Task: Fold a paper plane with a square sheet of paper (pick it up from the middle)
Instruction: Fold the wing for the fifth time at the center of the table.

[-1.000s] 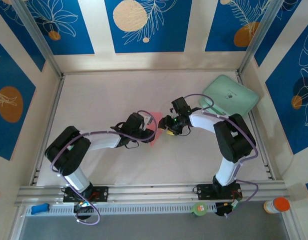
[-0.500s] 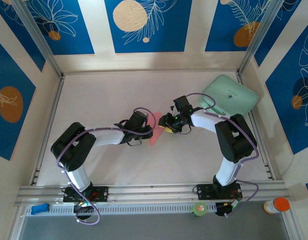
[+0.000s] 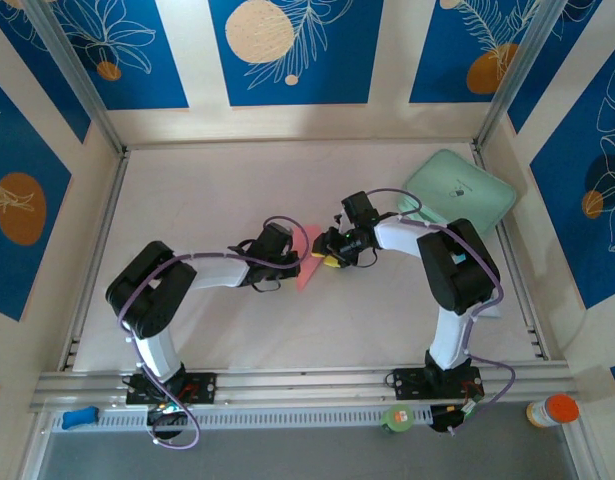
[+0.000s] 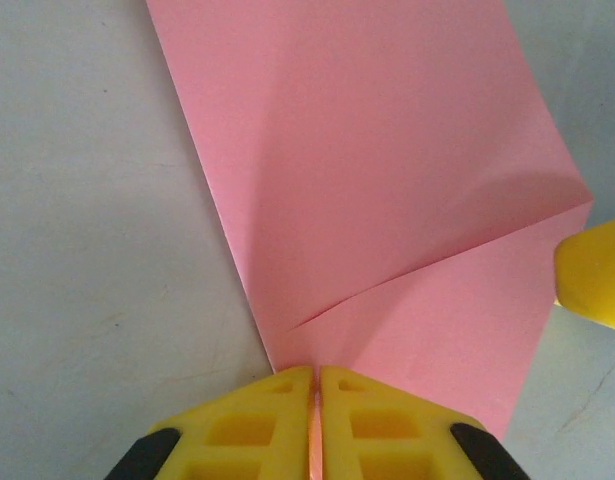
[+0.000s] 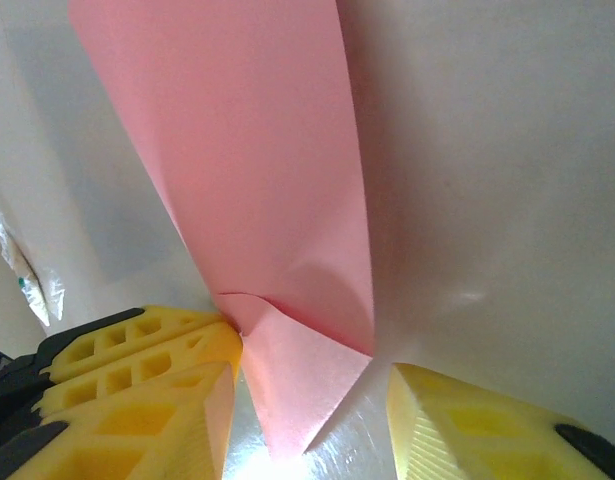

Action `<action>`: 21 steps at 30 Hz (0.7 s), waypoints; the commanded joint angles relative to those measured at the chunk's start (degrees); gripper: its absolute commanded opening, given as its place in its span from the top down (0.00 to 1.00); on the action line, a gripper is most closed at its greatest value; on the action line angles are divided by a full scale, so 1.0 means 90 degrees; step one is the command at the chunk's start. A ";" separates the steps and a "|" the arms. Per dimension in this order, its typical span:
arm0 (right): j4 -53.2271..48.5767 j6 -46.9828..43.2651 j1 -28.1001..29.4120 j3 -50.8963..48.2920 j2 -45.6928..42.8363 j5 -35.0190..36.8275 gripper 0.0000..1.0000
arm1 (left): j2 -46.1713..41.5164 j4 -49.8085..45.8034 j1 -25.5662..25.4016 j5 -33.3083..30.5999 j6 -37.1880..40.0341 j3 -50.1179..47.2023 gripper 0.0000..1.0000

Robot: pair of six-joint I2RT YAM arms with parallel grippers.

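Observation:
The square sheet of paper (image 3: pixel 309 262), salmon-pink and creased into a pointed shape, lies at the table's middle between both grippers. My left gripper (image 3: pixel 290 262) is at its left edge. In the left wrist view, the left gripper (image 4: pixel 315 392) is shut on the paper (image 4: pixel 387 170), with a thin pink edge pinched between the yellow fingers (image 4: pixel 247 425). My right gripper (image 3: pixel 328 256) is at the paper's right side. In the right wrist view, the right gripper (image 5: pixel 312 378) stands open around a folded corner of the paper (image 5: pixel 257 170). Its left finger (image 5: pixel 147 375) touches the fold.
A mint-green pad (image 3: pixel 459 190) lies at the back right, partly under the right arm's cable. Walls enclose the table on three sides. An orange-capped bottle (image 3: pixel 553 410) and a blue object (image 3: pixel 79 417) sit beyond the front rail.
The left gripper has closed onto the paper's edge. The right gripper has moved left up to the paper and its jaws have narrowed.

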 commanded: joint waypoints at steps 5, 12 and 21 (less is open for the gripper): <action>0.0101 -0.0006 -0.0017 0.0261 0.0244 -0.0565 0.64 | 0.0050 -0.0122 0.0097 0.0014 0.0039 -0.0123 0.89; 0.0279 -0.0018 -0.0041 0.0391 0.0410 -0.0638 0.74 | -0.0061 -0.0092 0.0165 0.0054 0.0119 -0.0168 0.89; 0.0482 0.0198 -0.0049 0.0315 0.0065 -0.0068 1.00 | -0.0483 0.0187 0.0334 0.0305 0.0682 -0.0157 0.78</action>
